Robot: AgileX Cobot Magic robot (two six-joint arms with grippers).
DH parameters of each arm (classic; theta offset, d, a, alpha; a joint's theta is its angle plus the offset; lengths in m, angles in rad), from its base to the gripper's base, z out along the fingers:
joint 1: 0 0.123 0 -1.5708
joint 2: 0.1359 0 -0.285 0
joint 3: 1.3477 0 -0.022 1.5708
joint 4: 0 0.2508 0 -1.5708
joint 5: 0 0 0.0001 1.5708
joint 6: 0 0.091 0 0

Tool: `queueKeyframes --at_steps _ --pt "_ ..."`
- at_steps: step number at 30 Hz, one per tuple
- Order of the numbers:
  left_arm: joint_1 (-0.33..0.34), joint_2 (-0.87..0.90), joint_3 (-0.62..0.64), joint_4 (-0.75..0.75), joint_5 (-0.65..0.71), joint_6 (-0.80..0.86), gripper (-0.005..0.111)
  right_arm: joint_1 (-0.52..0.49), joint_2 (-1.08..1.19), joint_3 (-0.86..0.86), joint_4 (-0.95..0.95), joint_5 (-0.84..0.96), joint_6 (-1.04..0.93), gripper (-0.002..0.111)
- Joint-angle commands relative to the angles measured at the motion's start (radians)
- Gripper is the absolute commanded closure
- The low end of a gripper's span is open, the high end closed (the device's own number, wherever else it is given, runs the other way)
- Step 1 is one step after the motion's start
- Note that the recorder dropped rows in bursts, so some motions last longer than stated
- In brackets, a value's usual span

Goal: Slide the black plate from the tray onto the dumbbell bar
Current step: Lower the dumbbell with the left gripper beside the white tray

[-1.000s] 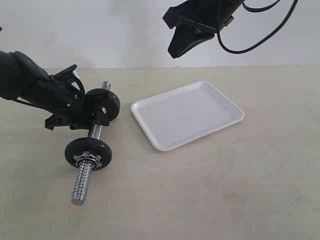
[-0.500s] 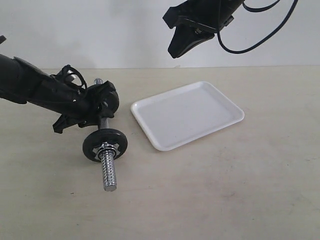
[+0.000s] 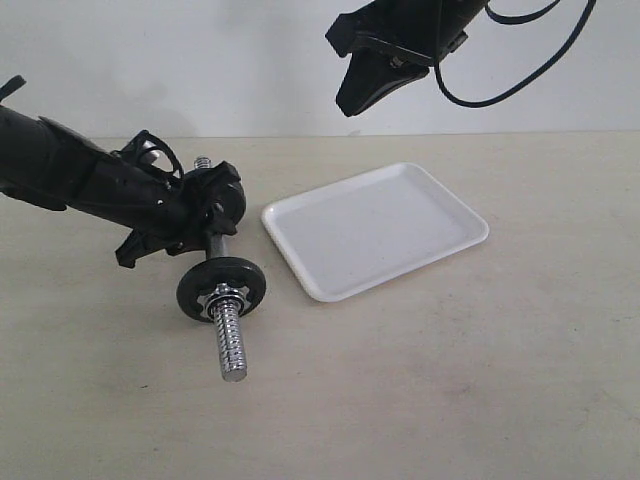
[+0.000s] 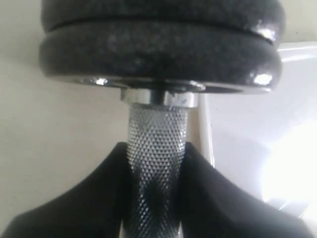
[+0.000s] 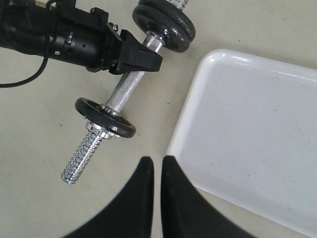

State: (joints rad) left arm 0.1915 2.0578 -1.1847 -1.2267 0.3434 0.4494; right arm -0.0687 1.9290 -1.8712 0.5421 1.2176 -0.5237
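Note:
My left gripper [image 3: 205, 228] is shut on the knurled middle of the dumbbell bar [image 3: 228, 335]; the wrist view shows both fingers pressed against the bar [image 4: 157, 134]. One black disc [image 3: 222, 288] with a silver nut sits near the bare threaded end. Two black discs [image 5: 167, 24] are stacked at the far end; I cannot tell whether one of them is the black plate. The white tray [image 3: 375, 230] lies to the right with nothing in it. High above the tray's far edge, my right gripper [image 3: 350, 105] is shut and holds nothing [image 5: 157, 161].
The beige table [image 3: 450, 380] spreads around the tray and the bar. A white wall stands behind it. A black cable [image 3: 520, 70] hangs from the right arm. The tray's near corner [image 5: 185, 148] lies close to the bar.
My left gripper has swung the bar so its threaded near end moved right, toward the tray, and the whole bar shifted slightly right. The right arm has stayed still.

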Motion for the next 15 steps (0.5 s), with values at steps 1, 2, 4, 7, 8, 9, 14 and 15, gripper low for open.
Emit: queueKeyframes --at_steps 1,2,4,7,8,9,14,15 --pt "-0.006 -0.049 -0.038 -0.083 -0.002 0.014 0.103 -0.001 -0.013 -0.005 -0.005 0.003 -0.003 0.108" --pt "-0.006 -0.044 -0.038 -0.099 0.004 0.016 0.103 -0.001 -0.013 -0.005 -0.005 0.003 -0.003 0.108" --pt "-0.006 -0.037 -0.038 -0.101 0.003 0.016 0.103 -0.001 -0.013 -0.005 -0.005 0.003 0.0 0.108" --pt "-0.006 -0.026 -0.038 -0.111 0.005 0.016 0.103 -0.001 -0.013 -0.005 -0.005 0.003 0.0 0.108" --pt "-0.006 -0.025 -0.038 -0.112 0.005 0.016 0.103 -0.001 -0.013 -0.005 -0.005 0.003 0.0 0.108" --pt "-0.006 -0.025 -0.038 -0.123 0.005 0.025 0.103 -0.001 -0.013 -0.005 -0.005 0.003 0.0 0.108" --pt "-0.006 -0.025 -0.038 -0.205 0.005 0.102 0.103 -0.001 -0.013 -0.005 -0.005 0.003 -0.003 0.108" --pt "-0.006 -0.025 -0.038 -0.219 0.005 0.121 0.103 -0.001 -0.013 -0.005 -0.005 0.003 -0.003 0.108"
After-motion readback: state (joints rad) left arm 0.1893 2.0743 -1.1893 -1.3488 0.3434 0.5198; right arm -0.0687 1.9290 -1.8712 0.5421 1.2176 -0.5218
